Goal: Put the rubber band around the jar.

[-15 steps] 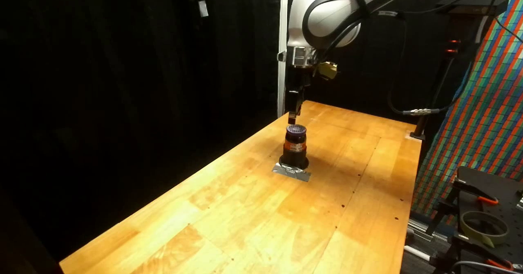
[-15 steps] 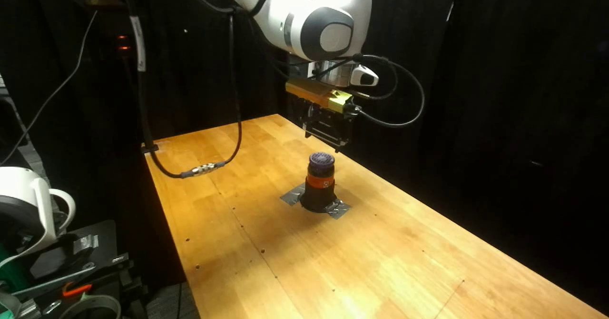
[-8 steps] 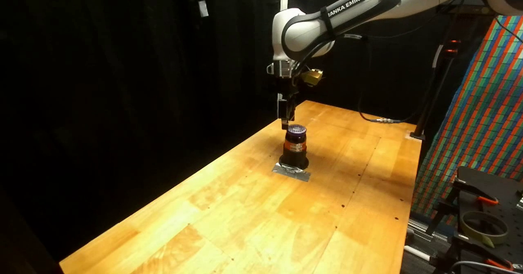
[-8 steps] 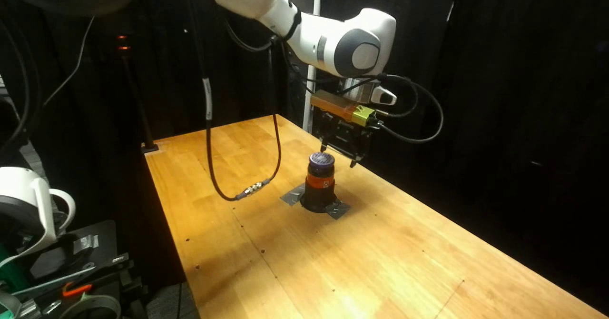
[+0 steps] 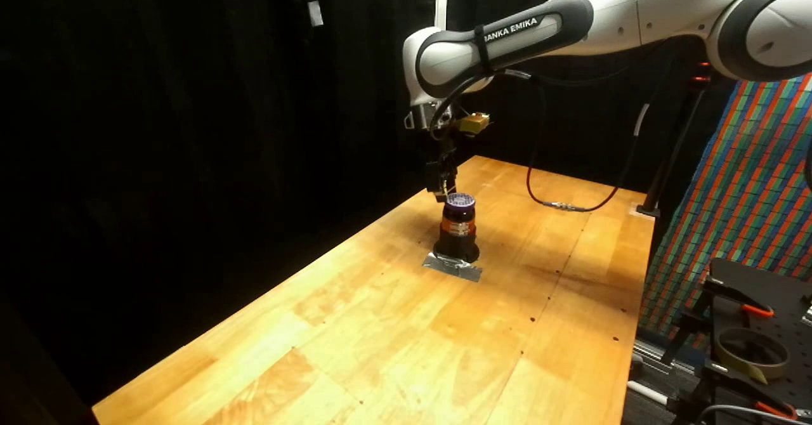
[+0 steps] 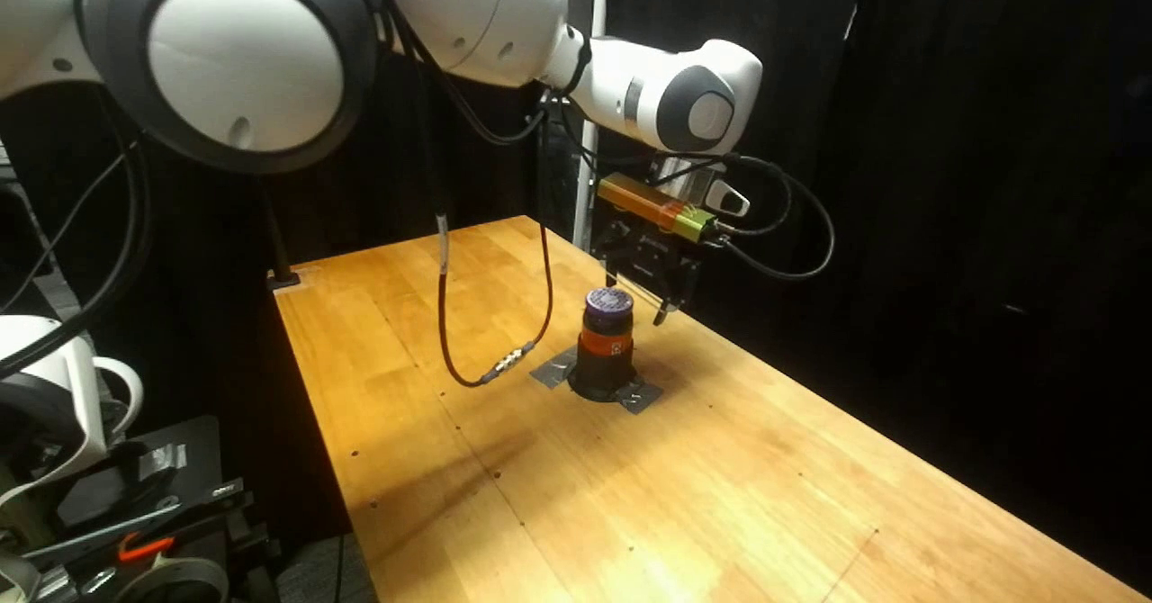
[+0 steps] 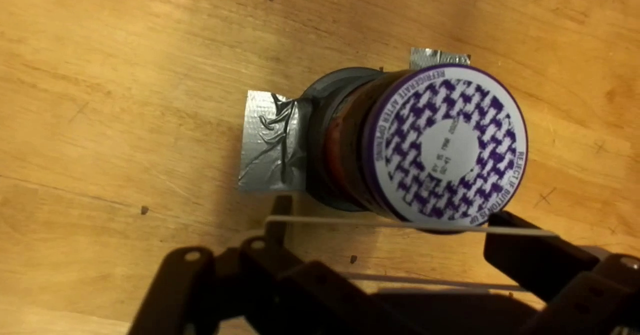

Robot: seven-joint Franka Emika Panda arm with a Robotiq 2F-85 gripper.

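The jar (image 5: pixel 459 217) has a purple and white lid and a dark body with an orange band. It stands upright in a black holder (image 6: pixel 601 380) on the table, and its lid (image 7: pixel 447 147) shows large in the wrist view. My gripper (image 6: pixel 636 300) is open beside the jar, its fingertips near lid height, at the jar's left in an exterior view (image 5: pixel 441 196). A thin pale rubber band (image 7: pixel 375 222) is stretched between the spread fingers (image 7: pixel 280 225). In the wrist view the strand crosses the lid's lower edge; I cannot tell whether it touches.
Silver tape (image 7: pixel 272 142) fixes the holder to the wooden table (image 5: pixel 380 336). A cable (image 6: pixel 443 315) hangs from the arm over the table. A black side stand (image 5: pixel 755 298) with a tape roll is beyond the table edge. A pole (image 6: pixel 279 243) stands at the far corner.
My gripper has moved down and to the left in one exterior view, right and down in the other, coming beside the jar's lid with a slight tilt. The jar has not moved.
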